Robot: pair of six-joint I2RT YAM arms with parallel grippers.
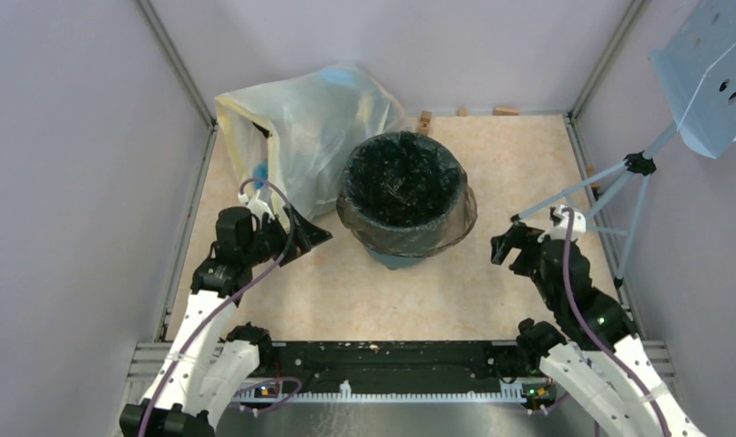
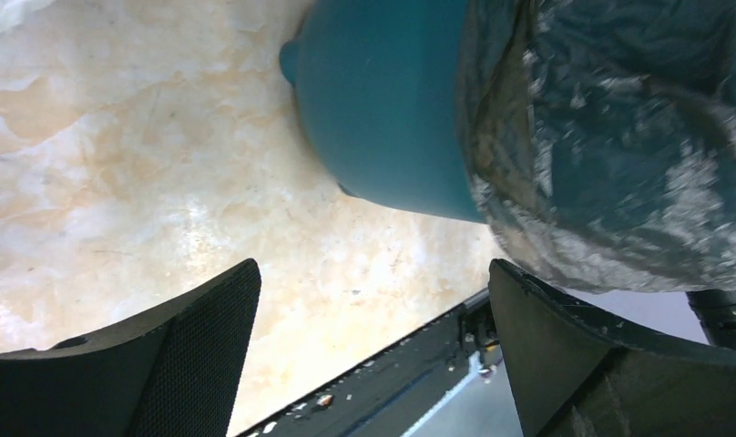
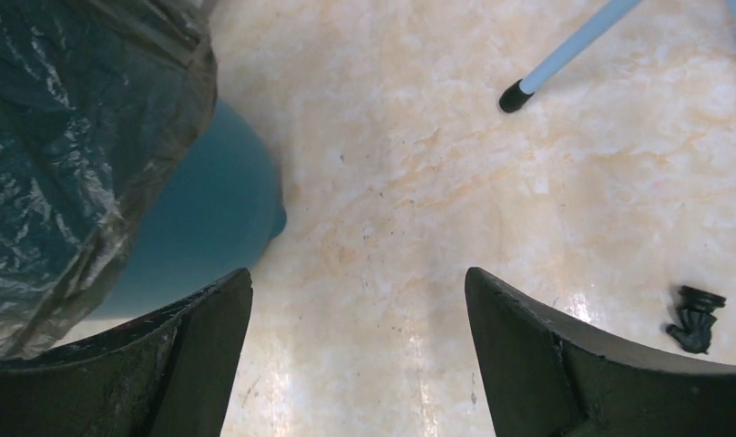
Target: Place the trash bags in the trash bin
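Trash bin point(image 2: 383, 100): plain teal-blue. Trash bag point(image 1: 403, 177), over the bin's rim: glossy black, crinkled with grey-white highlights, teal showing faintly through. Table point(image 1: 519, 164) beneath the bin: cream-beige, marbled with pale orange. Large bag point(image 1: 319, 118) behind-left of the bin: translucent whitish-yellow, blue inside. Tripod point(image 1: 610, 182) and perforated panel point(image 1: 710, 73) right of the bin: pale blue. Left gripper point(image 1: 311, 235) and right gripper point(image 1: 503, 244), flanking the bin: matt black.

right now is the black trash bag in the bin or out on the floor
In: the black trash bag lines the teal bin, its edge folded over the rim.
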